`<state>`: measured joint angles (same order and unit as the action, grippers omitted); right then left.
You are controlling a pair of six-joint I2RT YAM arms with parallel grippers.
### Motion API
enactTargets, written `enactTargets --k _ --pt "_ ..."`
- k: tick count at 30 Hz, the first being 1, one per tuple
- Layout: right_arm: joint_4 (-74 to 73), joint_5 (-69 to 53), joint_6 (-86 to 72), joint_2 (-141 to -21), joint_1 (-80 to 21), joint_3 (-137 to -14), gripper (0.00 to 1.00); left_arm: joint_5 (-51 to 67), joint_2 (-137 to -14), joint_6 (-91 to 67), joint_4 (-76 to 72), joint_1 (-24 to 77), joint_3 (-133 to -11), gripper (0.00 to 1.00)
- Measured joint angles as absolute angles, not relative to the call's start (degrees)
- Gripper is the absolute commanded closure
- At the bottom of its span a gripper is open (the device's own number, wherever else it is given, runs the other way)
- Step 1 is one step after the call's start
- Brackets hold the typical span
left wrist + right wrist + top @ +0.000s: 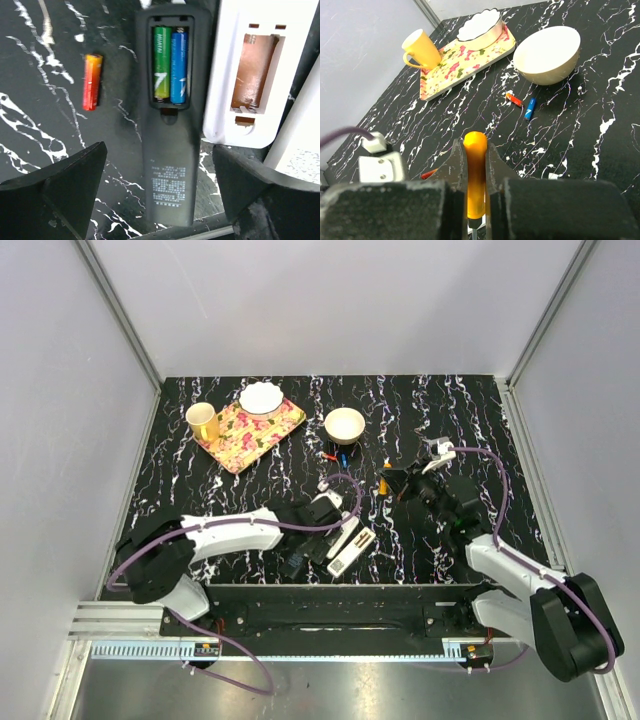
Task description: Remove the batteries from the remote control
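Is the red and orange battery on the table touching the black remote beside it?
Apart. The left wrist view shows a strip of bare marbled table between the red and orange battery and the black remote.

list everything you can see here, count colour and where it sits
table: 1, black with white veins
tray: 1, floral pink and yellow, far left of the table
mug: 1, yellow, on the tray
dish: 1, white, scalloped, on the tray
bowl: 1, cream, right of the tray
black remote: 1, back up, compartment open
loaded batteries: 2, green and blue, in the black remote
loose batteries: 3, red-orange left of the black remote; red-orange and blue near the bowl
white remote: 1, compartment empty, right of the black remote
white piece: 1, cut off at the edge, kind unclear
left gripper: open, straddling the black remote
right gripper: shut on an orange-handled screwdriver
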<state>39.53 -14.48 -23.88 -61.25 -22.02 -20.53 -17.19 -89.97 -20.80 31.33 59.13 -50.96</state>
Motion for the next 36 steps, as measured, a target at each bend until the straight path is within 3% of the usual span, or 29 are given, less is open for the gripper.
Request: enactTargets --k 3,5,9,10,11,12,24,36 --pt "40.1 -14.7 -24.3 -62.2 -22.0 -20.5 1.00 -19.1 -85.4 -23.2 30.9 59.1 -49.6 0.07" --pt "40.8 -14.8 -24.5 -63.0 -22.0 -20.5 1.00 -19.3 -79.2 -24.6 29.8 59.1 -48.0 0.14" --pt "42.2 -15.6 -24.9 -65.2 -22.0 -20.6 1.00 -15.5 -66.0 -28.1 22.9 59.2 -42.5 0.64" --pt "42.4 -15.8 -24.9 -65.8 -22.1 -20.6 1.00 -13.8 -63.5 -29.1 20.9 59.2 -40.6 0.88" --pt "42.7 -16.1 -25.0 -66.6 -22.1 -20.6 1.00 -12.3 -61.7 -30.3 19.0 59.3 -38.7 0.97" --pt "42.9 -16.2 -25.3 -67.6 -22.3 -20.7 1.00 -10.8 -60.6 -31.7 17.1 59.5 -36.7 1.00" --pt "52.2 -13.0 -25.5 -79.6 -33.1 -25.8 1.00 -9.9 -72.9 -43.8 15.3 65.5 -30.5 1.00" --pt "61.7 -10.3 -25.8 -86.6 -34.3 -26.8 1.00 -20.5 -72.5 -57.2 22.9 66.7 -31.4 1.00"
